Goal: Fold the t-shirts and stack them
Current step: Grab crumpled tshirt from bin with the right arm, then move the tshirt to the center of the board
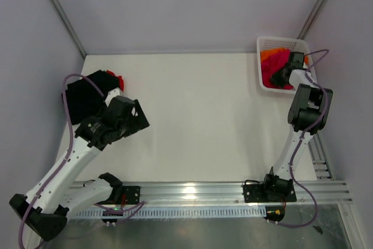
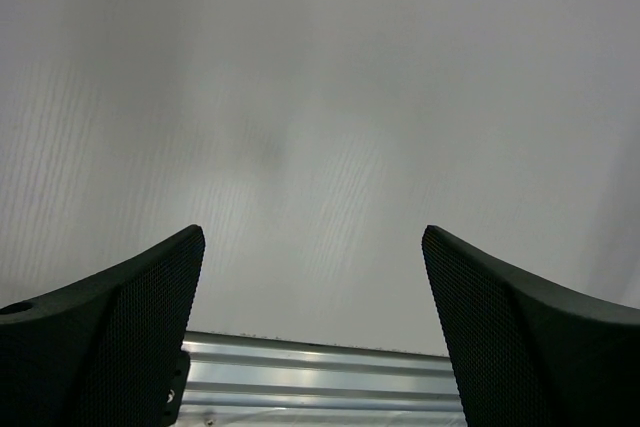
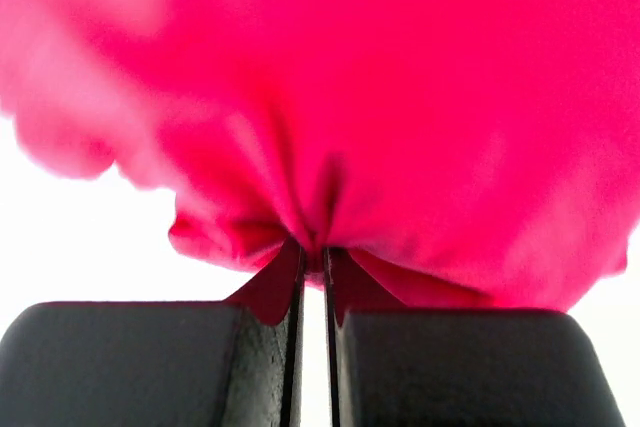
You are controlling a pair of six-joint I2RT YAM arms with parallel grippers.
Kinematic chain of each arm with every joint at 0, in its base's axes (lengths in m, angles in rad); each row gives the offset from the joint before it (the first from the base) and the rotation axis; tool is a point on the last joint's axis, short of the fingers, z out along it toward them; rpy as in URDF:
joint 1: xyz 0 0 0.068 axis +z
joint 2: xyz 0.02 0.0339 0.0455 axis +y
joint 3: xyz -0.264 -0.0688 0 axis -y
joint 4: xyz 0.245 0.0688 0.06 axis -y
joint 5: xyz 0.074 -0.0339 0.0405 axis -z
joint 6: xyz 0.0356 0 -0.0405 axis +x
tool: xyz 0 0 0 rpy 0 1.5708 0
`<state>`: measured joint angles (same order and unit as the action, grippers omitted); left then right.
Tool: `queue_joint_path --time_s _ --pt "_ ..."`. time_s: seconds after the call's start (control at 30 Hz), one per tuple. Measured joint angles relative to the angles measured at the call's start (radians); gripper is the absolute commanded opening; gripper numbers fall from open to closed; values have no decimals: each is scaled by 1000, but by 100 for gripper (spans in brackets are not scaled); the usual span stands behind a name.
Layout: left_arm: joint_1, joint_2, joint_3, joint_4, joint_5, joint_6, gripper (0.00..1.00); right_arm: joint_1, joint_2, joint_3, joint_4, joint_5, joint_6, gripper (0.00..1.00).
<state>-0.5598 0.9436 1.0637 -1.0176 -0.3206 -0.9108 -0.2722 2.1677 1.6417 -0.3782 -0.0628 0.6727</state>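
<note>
A crimson-red t-shirt (image 1: 274, 68) lies bunched in the white mesh basket (image 1: 265, 44) at the back right, on top of an orange t-shirt (image 1: 271, 54). My right gripper (image 1: 284, 76) reaches into the basket and is shut on a pinched fold of the crimson-red t-shirt (image 3: 330, 97), which fills the right wrist view above the gripper (image 3: 314, 252). A folded black t-shirt (image 1: 87, 94) lies at the back left with a bit of a red t-shirt (image 1: 119, 81) showing beside it. My left gripper (image 2: 313, 237) hovers open over bare table, nothing between its fingers (image 2: 150, 297).
The white table (image 1: 198, 115) stretches between the two arms. An aluminium rail (image 2: 320, 377) runs along the near edge below the left gripper. Grey walls close in the back and both sides.
</note>
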Motion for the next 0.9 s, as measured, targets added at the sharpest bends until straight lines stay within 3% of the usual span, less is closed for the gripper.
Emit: queue_joint_path --time_s 0.1,0.23,0.53,0.9 --pt "0 3 -59 26 20 -3 90 42 -122 -126 66 -55 -52 3" --pt "0 26 -126 60 54 -4 89 97 -286 -175 126 -95 -97 3" --pt "0 43 -159 129 80 4 89 195 -555 -95 149 -131 -185 3" --pt "0 121 -180 224 105 35 89 412 -743 -3 18 -240 -240 3"
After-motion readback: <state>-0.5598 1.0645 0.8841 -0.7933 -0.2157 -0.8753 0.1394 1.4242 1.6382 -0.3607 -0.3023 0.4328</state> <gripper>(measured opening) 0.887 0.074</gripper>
